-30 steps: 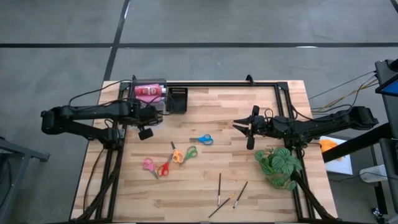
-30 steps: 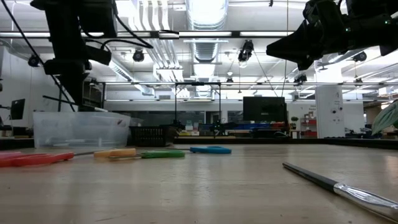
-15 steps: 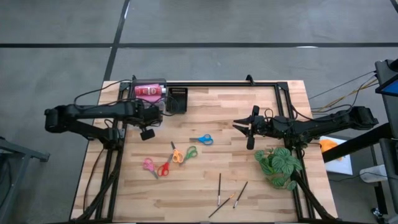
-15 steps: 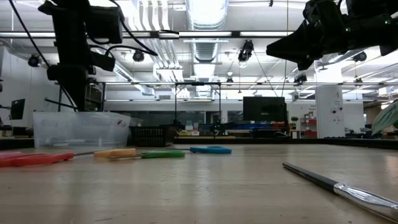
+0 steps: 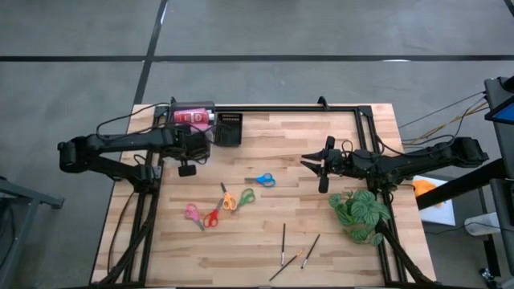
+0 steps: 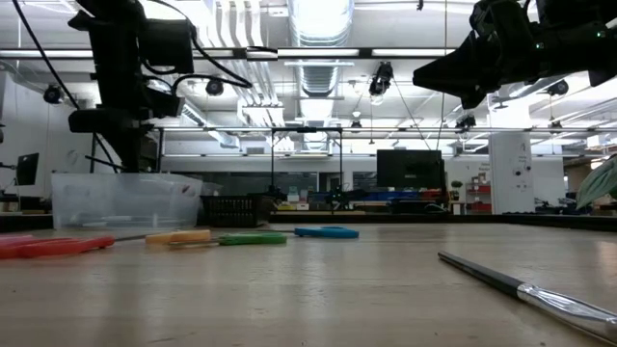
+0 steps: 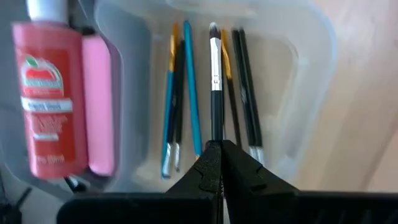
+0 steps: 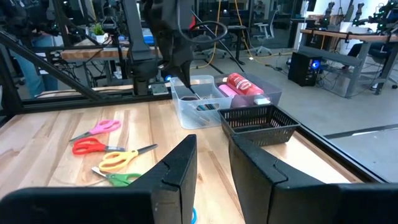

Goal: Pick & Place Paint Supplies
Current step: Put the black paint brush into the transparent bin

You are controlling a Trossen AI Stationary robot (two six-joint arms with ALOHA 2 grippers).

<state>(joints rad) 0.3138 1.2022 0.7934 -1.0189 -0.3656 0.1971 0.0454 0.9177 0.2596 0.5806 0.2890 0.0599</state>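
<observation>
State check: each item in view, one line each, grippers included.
left gripper: shut on black brush, above clear tub
right gripper: open, empty, raised mid-table
red paint bottle: lying in the grey bin beside the tub
blue scissors: lying on table, blades shut
brushes on table: loose at the near edge
black basket: upright beside tub

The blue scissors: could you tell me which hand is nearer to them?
Right. The right hand hovers just beside the blue scissors; the left hand sits farther off, near the clear tub.
</observation>
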